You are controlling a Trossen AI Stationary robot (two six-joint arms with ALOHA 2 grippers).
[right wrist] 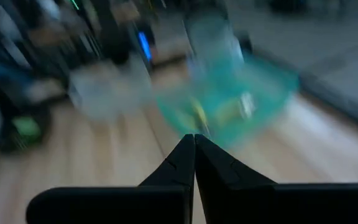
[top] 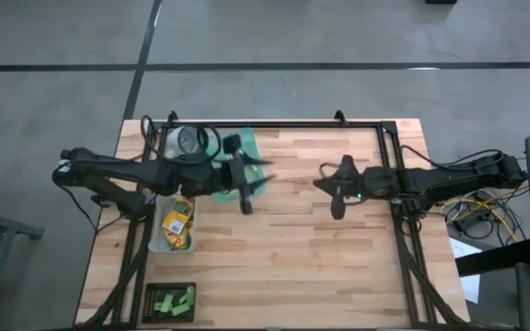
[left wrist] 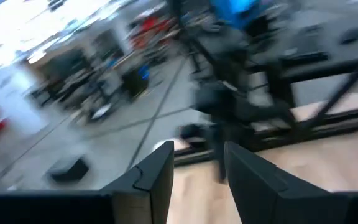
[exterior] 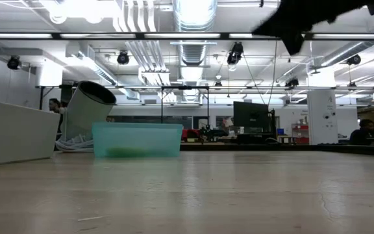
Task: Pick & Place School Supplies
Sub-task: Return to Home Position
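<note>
Room: open workshop with ceiling ducts, strip lights and monitors on far benches; a person [exterior: 54, 105] sits at the far left, seen in the low view only.

Surface: pale wooden table [top: 293, 267] in a black frame, on a grey floor.

Items, all on the table's left half:
- Teal tray [top: 252, 150], toward the far edge. The low view shows something green low inside it. The right wrist view shows blurred yellow shapes there, too blurred to identify.
- Pale cylinder [top: 189, 140], just beside the tray; tilted in the low view.
- Clear bin [top: 159, 243], holding yellow crayon boxes [top: 178, 221]; count unclear.
- Dark box [top: 155, 301] at the near edge, holding green blocks [top: 175, 299].

Grippers:
- Left gripper [left wrist: 197, 149] is above the tray's near side, with its fingers spread and nothing between them.
- Right gripper [right wrist: 194, 140] is above bare wood mid-table, well apart from every item — fingers pressed together, empty.

A dark arm part crosses the top of the low view; I cannot tell which arm.
</note>
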